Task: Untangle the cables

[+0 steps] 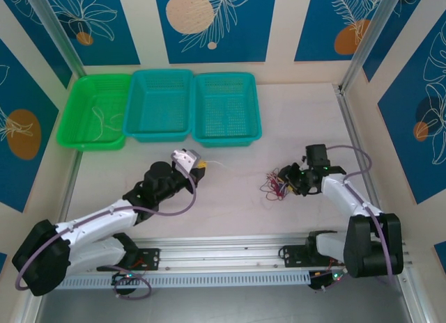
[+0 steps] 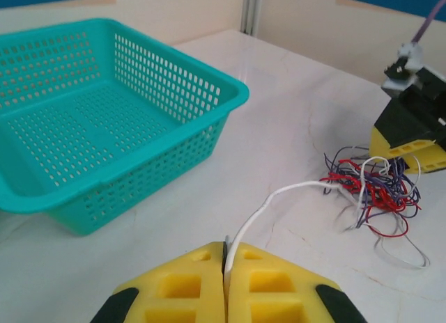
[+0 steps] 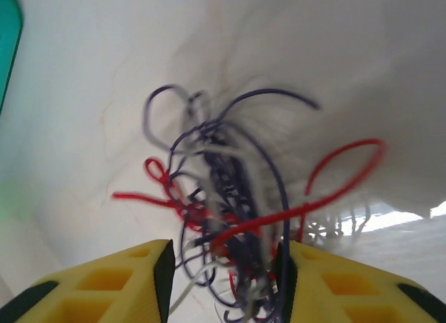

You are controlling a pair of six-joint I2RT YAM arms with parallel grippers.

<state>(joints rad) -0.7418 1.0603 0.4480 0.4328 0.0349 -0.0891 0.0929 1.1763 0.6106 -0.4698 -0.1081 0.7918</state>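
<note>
The cables form a tangle (image 1: 275, 186) of red, dark and whitish wires on the white table, right of centre. One whitish cable (image 2: 279, 196) leads out of the tangle (image 2: 373, 191) into my left gripper (image 2: 225, 264), which is shut on its end. Seen from above, that left gripper (image 1: 197, 168) sits left of the tangle with the whitish strand (image 1: 214, 163) beside it. My right gripper (image 3: 224, 252) stands open, its yellow fingers on either side of the blurred tangle (image 3: 230, 198). From above, the right gripper (image 1: 289, 181) is at the tangle's right edge.
Three baskets line the back of the table: a green basket (image 1: 78, 107) with thin pale wires in it, a teal basket (image 1: 160, 131) and another teal basket (image 1: 226, 138). The nearest teal basket (image 2: 174, 79) lies behind the left gripper.
</note>
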